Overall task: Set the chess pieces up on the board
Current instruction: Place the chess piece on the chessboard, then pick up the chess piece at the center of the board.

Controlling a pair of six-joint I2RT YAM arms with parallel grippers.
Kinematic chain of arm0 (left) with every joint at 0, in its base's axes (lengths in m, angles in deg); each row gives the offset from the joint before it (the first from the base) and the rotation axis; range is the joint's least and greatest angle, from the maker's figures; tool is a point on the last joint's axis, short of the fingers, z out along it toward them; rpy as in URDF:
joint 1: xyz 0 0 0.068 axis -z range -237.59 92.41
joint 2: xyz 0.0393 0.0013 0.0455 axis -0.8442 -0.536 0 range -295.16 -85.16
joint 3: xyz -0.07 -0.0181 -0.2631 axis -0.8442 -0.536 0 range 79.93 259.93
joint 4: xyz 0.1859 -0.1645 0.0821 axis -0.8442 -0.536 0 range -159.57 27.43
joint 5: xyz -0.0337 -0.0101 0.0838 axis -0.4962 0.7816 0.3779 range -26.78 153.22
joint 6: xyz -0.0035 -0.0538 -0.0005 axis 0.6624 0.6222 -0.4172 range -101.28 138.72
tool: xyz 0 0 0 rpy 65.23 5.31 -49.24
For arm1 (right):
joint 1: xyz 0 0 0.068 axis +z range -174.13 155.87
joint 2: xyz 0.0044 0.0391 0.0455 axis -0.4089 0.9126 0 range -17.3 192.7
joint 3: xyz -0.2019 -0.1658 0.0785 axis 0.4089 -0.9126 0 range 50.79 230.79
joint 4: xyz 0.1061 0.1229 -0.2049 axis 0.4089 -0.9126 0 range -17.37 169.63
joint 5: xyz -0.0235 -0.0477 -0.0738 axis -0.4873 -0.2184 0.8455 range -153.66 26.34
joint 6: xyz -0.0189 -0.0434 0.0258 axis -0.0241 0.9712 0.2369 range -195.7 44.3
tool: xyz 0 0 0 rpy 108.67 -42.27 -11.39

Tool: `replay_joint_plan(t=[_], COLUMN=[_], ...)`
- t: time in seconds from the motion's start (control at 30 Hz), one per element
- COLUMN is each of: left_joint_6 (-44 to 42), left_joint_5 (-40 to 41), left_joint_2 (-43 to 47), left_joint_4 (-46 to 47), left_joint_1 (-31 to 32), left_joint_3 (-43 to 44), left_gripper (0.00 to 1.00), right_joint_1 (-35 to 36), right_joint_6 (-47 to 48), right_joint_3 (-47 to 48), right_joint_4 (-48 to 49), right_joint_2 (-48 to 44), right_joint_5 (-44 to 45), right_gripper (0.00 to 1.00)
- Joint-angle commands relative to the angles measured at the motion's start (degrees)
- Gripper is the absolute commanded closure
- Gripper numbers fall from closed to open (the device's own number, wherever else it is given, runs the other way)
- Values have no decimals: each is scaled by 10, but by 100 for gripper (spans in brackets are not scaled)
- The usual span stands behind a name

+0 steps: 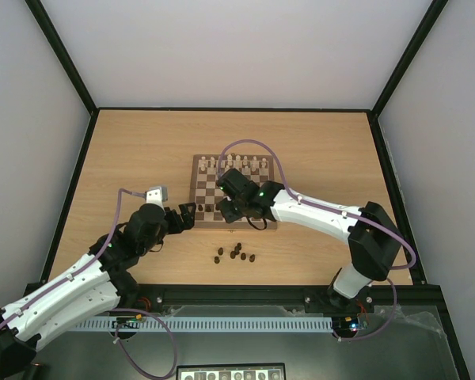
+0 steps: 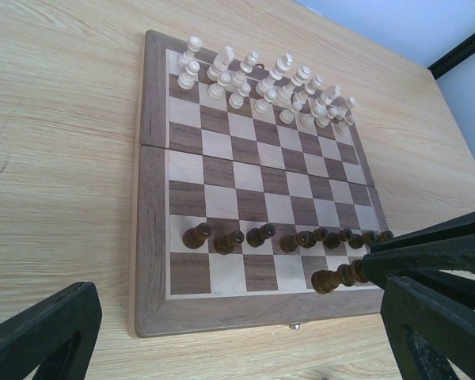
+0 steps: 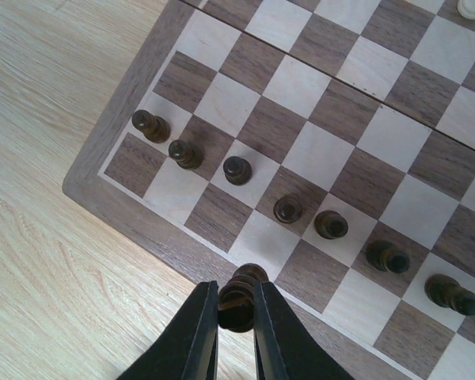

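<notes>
A few loose dark pieces [image 1: 236, 253] lay on the worktop toward its near edge. Beyond them the left jaws stood wide and empty, just off the near left corner of the board [image 2: 150, 237]. The right jaws pinched one dark piece [image 3: 237, 305] low over the board's near row, by its near border. It looked tipped, its long axis roughly in line with the jaws and pointing toward the board's left edge. I'd have righted it, base down, and centred it on a square behind the pawns [image 3: 237, 169] before letting go. White pieces [image 2: 261, 87] lined the far edge.
</notes>
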State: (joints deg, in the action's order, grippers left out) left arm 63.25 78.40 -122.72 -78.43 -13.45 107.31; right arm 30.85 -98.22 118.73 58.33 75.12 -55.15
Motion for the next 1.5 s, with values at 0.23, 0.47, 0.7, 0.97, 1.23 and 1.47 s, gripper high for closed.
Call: replay_joint_plan(t=[0.23, 0.47, 0.7, 0.97, 1.23, 1.47], left_joint_6=[-6, -8, -9, -9, -9, -10], left_joint_5=[11, 11, 12, 13, 13, 14], left_joint_2=[-6, -13, -14, -14, -15, -16], left_joint_4=[12, 17, 18, 19, 18, 18], left_joint_1=[3, 3, 3, 3, 3, 3], left_joint_3=[9, 8, 8, 10, 10, 9], left_gripper=[0, 1, 1, 0, 1, 0], right_joint_1=[2, 2, 1, 1, 1, 1], right_joint_6=[-4, -4, -4, -4, -4, -6], right_joint_3=[-4, -3, -3, -2, -5, -4], right_joint_4=[22, 26, 29, 31, 29, 21], right_joint_2=[35, 48, 59, 61, 53, 21], right_joint_5=[7, 24, 24, 28, 28, 28], right_gripper=[86, 86, 85, 82, 73, 65])
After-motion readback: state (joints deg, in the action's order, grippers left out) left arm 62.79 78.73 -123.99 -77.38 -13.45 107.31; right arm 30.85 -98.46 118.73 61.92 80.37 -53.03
